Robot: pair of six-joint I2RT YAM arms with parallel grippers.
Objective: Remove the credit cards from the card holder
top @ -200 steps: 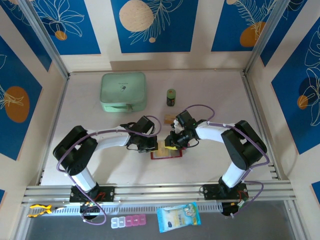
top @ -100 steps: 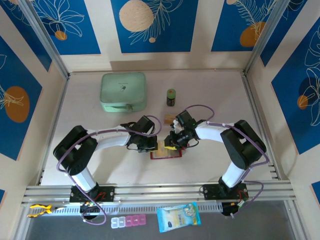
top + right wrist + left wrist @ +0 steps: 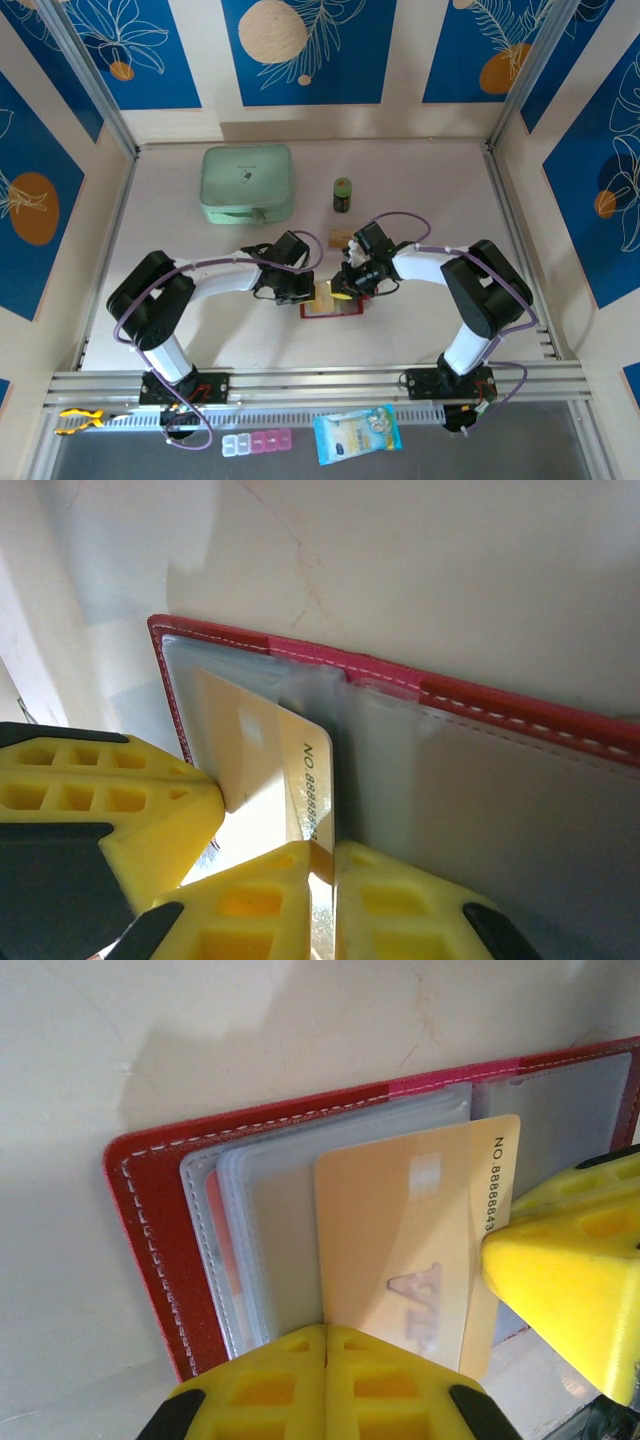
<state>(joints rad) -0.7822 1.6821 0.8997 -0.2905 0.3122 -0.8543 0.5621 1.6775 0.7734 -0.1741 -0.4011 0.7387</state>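
The dark-red card holder point(image 3: 342, 311) lies open on the table between both grippers, its clear sleeves point(image 3: 270, 1190) fanned out. A yellow-orange credit card point(image 3: 400, 1230) sticks partway out of a sleeve. My right gripper point(image 3: 322, 858) is closing on that card's point(image 3: 260, 750) edge, next to the printed number. My left gripper point(image 3: 326, 1336) is shut, its tips pressed on the sleeves right at the card's long edge. A red-orange card point(image 3: 213, 1230) shows faintly through the outer sleeves. From above, the left gripper point(image 3: 316, 293) and right gripper point(image 3: 344, 289) nearly touch over the holder.
A mint-green zip case point(image 3: 247, 183) and a small green jar point(image 3: 342, 194) stand at the back. A small tan piece point(image 3: 337, 237) lies just behind the grippers. A blue packet point(image 3: 357, 432) and pill box point(image 3: 257, 443) lie in front of the rail.
The right gripper's fingers have been closing onto the yellow-orange card's edge. Both arms have stayed almost where they were.
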